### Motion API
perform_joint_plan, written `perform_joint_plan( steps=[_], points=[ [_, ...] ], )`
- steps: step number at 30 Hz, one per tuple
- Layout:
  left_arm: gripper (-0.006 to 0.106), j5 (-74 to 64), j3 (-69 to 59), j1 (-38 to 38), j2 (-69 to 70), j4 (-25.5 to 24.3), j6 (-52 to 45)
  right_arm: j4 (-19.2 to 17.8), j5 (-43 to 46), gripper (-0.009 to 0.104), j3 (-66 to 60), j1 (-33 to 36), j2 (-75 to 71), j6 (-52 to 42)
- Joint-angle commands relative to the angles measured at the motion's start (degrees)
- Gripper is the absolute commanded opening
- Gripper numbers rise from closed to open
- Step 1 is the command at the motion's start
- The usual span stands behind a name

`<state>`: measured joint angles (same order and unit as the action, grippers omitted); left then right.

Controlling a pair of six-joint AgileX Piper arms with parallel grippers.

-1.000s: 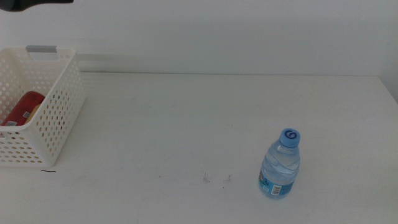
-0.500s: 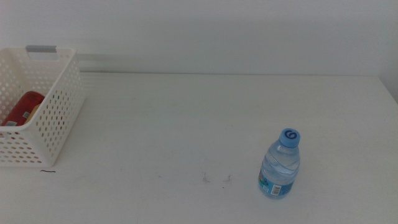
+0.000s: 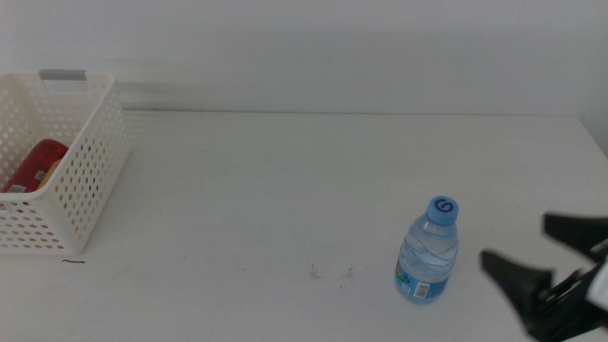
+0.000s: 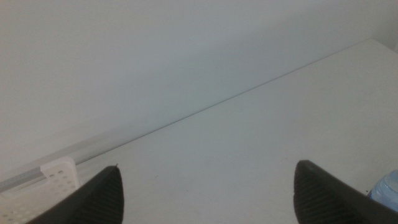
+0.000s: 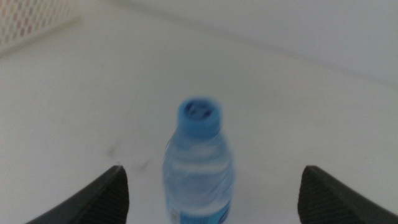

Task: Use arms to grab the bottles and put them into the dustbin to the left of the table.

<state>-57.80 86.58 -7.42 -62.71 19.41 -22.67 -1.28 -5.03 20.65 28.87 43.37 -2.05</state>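
A clear water bottle (image 3: 427,252) with a blue cap stands upright on the white table (image 3: 285,190), right of the middle. My right gripper (image 3: 541,252) has come in from the right, open, jaws spread, just right of the bottle and apart from it. In the right wrist view the bottle (image 5: 198,168) stands straight ahead between the spread jaws of the right gripper (image 5: 211,199). The white perforated dustbin (image 3: 90,171) stands at the far left, with the red soda can (image 3: 36,163) lying in it. My left gripper (image 4: 208,199) is open, out of the middle view. The yellow juice bottle is hidden.
A grey handle (image 3: 63,74) sits on the dustbin's rim. Small dark marks (image 3: 328,274) lie on the table to the left of the bottle. The dustbin's corner (image 4: 59,174) shows in the left wrist view. The table's right edge runs close behind the right gripper.
My right gripper has entered the middle view from the right and now sits beside the water bottle. A dark shape at the top left left the view earlier. The bottle and dustbin have not moved.
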Motion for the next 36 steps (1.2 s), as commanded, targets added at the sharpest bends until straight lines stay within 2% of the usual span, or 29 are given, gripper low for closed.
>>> perform_joint_plan(
  steps=[1,6,9,17,20,24,26,30,36],
  points=[
    [0.094,1.03,-0.19,-0.08,0.18,-0.12,0.0,-0.49,6.49,0.091,-3.18,1.34,4.3,-0.5],
    [0.094,1.15,-0.19,-0.08,0.18,-0.12,0.0,-0.3,19.57,0.091,-8.56,1.43,12.27,-0.38],
    [0.094,1.15,-0.19,-0.08,0.18,-0.12,0.0,0.74,24.67,0.091,-8.99,1.43,17.0,-0.38],
    [0.094,1.52,-0.19,-0.08,0.18,-0.12,0.0,0.62,41.17,0.091,-8.99,1.43,34.42,-0.84],
    [0.094,1.52,-0.19,-0.08,0.18,-0.12,0.0,3.12,49.32,0.091,-8.99,1.43,39.7,-1.83],
    [0.094,1.52,-0.19,-0.08,0.18,-0.43,0.0,9.82,57.47,0.091,-8.73,1.43,46.97,-4.11],
    [0.094,1.52,-0.19,-0.08,0.18,-0.43,0.0,10.89,59.25,0.091,-7.57,1.43,50.14,-4.38],
    [0.094,1.63,-0.19,-0.08,0.18,-0.44,0.0,6.38,58.57,0.091,-4.08,1.43,53.99,-3.03],
    [0.094,1.63,-0.19,-0.08,0.18,-0.44,0.0,6.2,58.57,0.091,-0.02,1.43,56.85,-2.48]
  ],
)
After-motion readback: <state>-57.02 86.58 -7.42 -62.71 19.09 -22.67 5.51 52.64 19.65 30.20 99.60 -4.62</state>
